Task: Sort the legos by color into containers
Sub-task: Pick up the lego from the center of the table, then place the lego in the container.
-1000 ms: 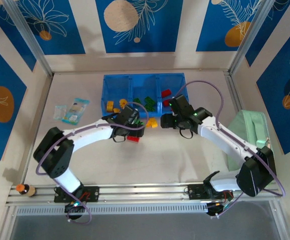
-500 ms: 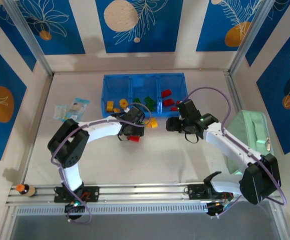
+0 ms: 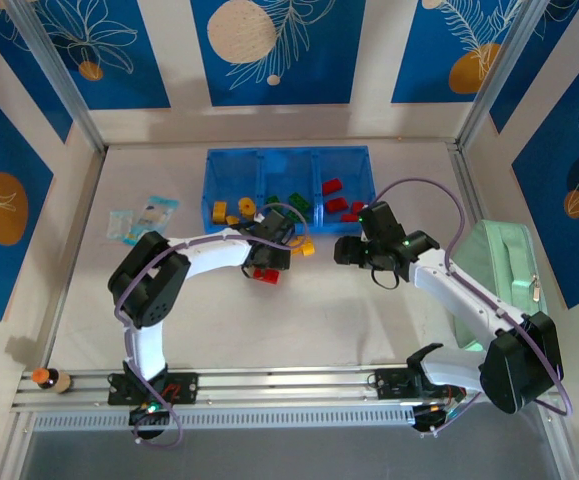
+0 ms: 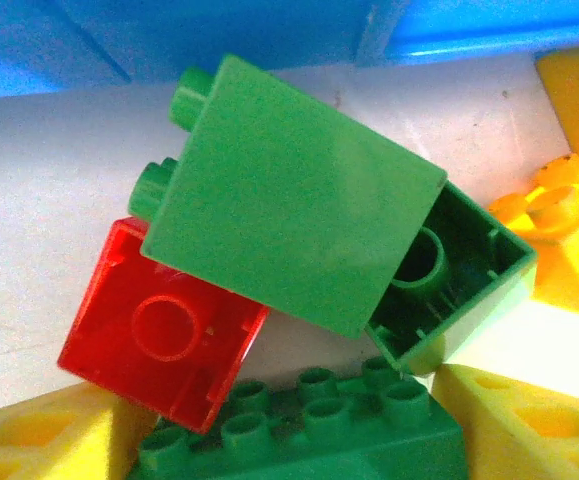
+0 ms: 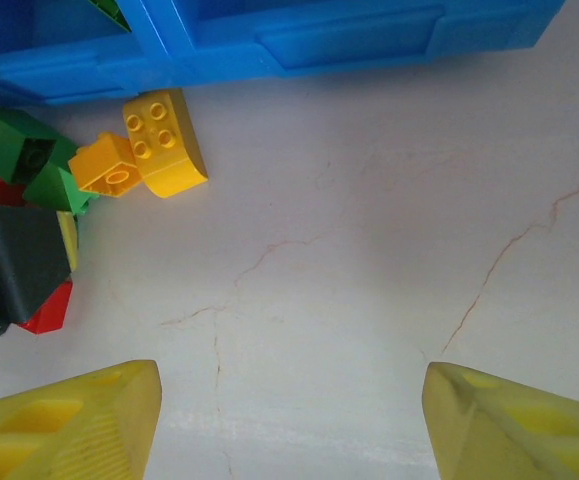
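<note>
- Top external, near edge: a metal rail [image 3: 289,380] runs the full width and carries both arm mounts [image 3: 154,385]. A small bottle [image 3: 47,379] lies at its left end.
- Past the rail, bare table [image 3: 309,330] between the two arms gives the widest free room in sight.
- Right side: a mint-green case [image 3: 499,265] sits against the right wall, just beside the right forearm [image 3: 449,280].
- Right gripper [image 3: 342,248] hangs over bare table near the front wall of the tray [image 3: 234,175]. Right wrist view: fingertips [image 5: 69,420] wide apart, jaws open, only cracked tabletop between them.
- Left gripper [image 3: 267,262] is down in a loose heap of bricks [image 3: 264,275] just in front of the tray. Left wrist view: fingertips [image 4: 29,440] at either end of a studded green brick [image 4: 309,430]. Gripped or merely flanked, cannot tell.
- Same heap: a larger green brick [image 4: 289,235] lies on its side, with a red brick [image 4: 164,335] touching it and partly under it.
- Yellow bricks [image 5: 164,140] lie between the two grippers, just off the tray wall.
- Tray has three compartments: yellow pieces left, green middle, red right. Its front wall bounds the heap.
- Pale packet [image 3: 144,220] lies left of the tray, well apart from the heap.
- Far edge: back wall [image 3: 289,122], with corner posts [image 3: 64,90] either side.
</note>
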